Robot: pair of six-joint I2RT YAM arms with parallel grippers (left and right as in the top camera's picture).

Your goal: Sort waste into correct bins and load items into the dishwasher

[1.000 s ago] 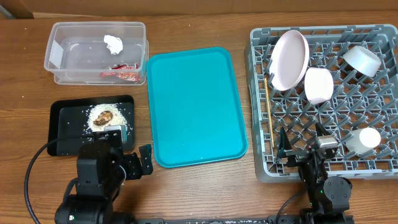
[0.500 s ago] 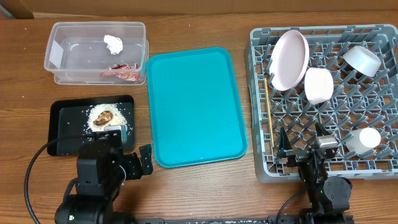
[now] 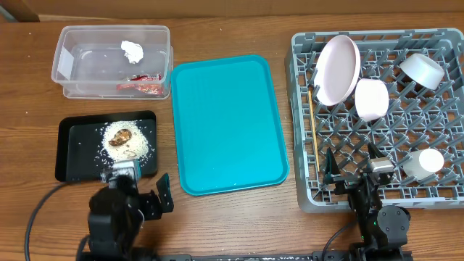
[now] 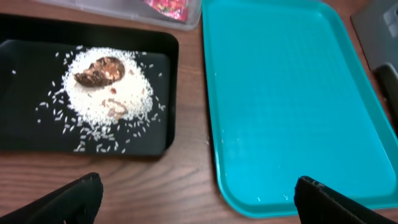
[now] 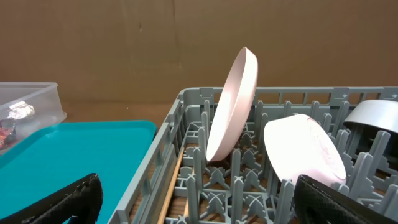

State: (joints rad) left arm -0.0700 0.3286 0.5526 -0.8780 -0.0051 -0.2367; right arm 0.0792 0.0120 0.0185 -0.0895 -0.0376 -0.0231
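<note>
At the frame's bottom edge, the left gripper [image 3: 143, 185] gapes wide and empty just below the black tray [image 3: 72, 145] holding rice [image 3: 134, 147]. The right gripper [image 3: 350, 165], equally wide, hovers over the dish rack's [image 3: 377, 36] lower-left corner.

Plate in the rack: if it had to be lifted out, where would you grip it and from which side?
Take the plate by its top rim, coming down from above, jaws across its thin edge. It stands on edge among the pegs of the dish rack, a white bowl close beside it, so likely only the upper rim is free.
</note>
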